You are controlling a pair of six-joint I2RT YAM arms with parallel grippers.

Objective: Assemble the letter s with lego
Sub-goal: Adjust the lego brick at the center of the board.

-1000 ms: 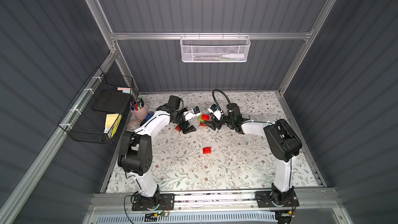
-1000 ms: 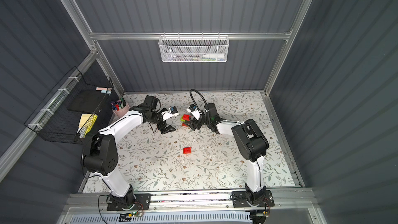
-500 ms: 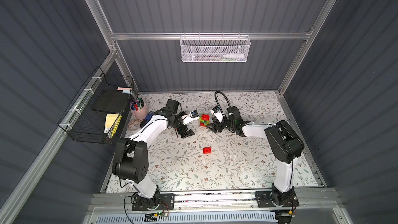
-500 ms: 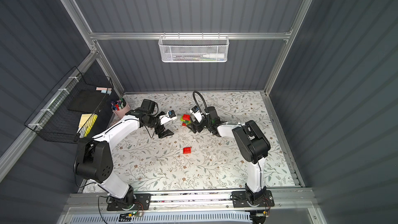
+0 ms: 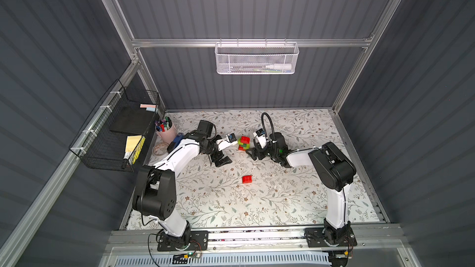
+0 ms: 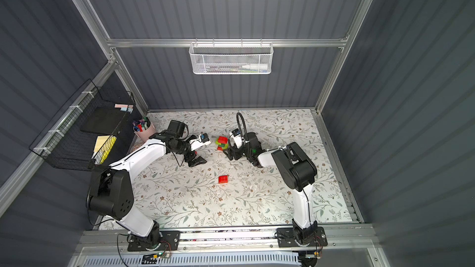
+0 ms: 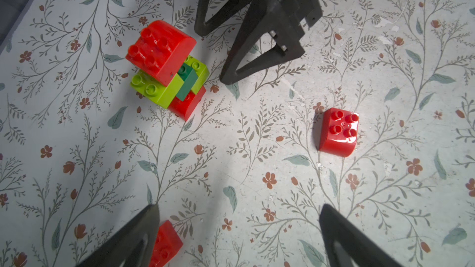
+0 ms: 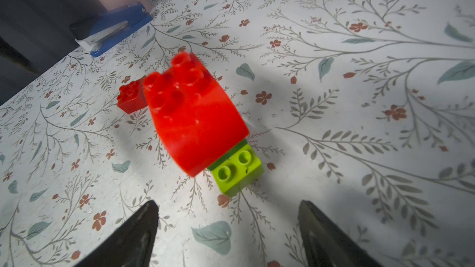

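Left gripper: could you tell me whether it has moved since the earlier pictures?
Yes. The left gripper has drawn back from the stack of red and green plastic bricks, toward the near edge of the table.

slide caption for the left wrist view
Stack of red, lime and dark green studded plastic bricks beside the open right gripper, a loose red studded brick lying apart.

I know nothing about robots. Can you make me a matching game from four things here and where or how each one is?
Things:
1. brick stack
2. single red brick
3. pink cup
4. white basket

Descriptions:
A. hanging up high
B. full of pens
C. red on top, green beneath
D. lying alone on the table

Pairs: 1-C, 2-D, 3-B, 4-A
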